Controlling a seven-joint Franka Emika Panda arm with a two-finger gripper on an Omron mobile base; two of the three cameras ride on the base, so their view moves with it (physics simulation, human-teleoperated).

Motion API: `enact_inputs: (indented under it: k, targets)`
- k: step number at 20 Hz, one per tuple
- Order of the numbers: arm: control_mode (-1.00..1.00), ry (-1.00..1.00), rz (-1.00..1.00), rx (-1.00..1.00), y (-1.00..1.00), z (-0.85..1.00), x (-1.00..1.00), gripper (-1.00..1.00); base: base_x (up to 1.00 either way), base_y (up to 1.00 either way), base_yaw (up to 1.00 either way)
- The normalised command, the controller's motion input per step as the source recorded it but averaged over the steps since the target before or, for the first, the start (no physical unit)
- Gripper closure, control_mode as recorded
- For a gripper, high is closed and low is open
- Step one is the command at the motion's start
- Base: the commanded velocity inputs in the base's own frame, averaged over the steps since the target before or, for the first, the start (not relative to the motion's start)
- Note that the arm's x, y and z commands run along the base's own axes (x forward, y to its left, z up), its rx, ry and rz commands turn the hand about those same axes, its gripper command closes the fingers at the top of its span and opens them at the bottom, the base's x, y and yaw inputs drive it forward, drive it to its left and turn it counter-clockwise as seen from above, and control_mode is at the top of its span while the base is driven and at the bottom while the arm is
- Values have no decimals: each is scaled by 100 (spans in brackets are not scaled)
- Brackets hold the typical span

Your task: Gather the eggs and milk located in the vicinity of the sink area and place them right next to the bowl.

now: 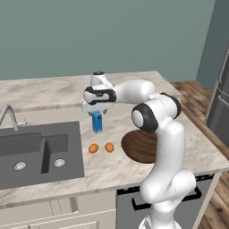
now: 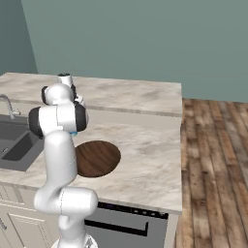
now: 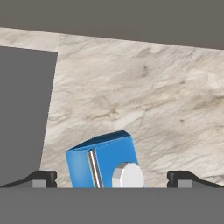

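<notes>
The blue milk carton stands upright on the marble counter, just right of the sink area. My gripper hangs right over its top, open, pointing down. In the hand view the fingertips stand wide apart on either side of the milk, with a gap on each side. Two orange-brown eggs lie side by side in front of the carton. The dark wooden bowl sits to their right, partly hidden by my arm; the bowl is seen whole in the right base view.
A curved silver faucet rises behind the dark double-basin sink. The counter's front edge runs close in front of the eggs and bowl. Bare marble counter stretches behind the carton. Wooden floor lies to the right.
</notes>
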Motion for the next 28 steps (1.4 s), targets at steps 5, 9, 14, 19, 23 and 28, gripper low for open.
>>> enact_inputs:
  k: [5,9,14,19,23,28]
  targets:
    - [-100,0,0,0,0,-20,0,-100,0,0,0]
    - [-100,0,0,0,0,0,0,-100,0,0,0]
    - [-100,0,0,0,0,0,0,-100,0,0,0]
    - [-100,-3,0,0,0,-6,6,-100,0,0,0]
    - [-100,-14,0,0,2,-6,6,-100,0,0,0]
    - [-100,-1,0,0,0,0,-4,-100,0,0,0]
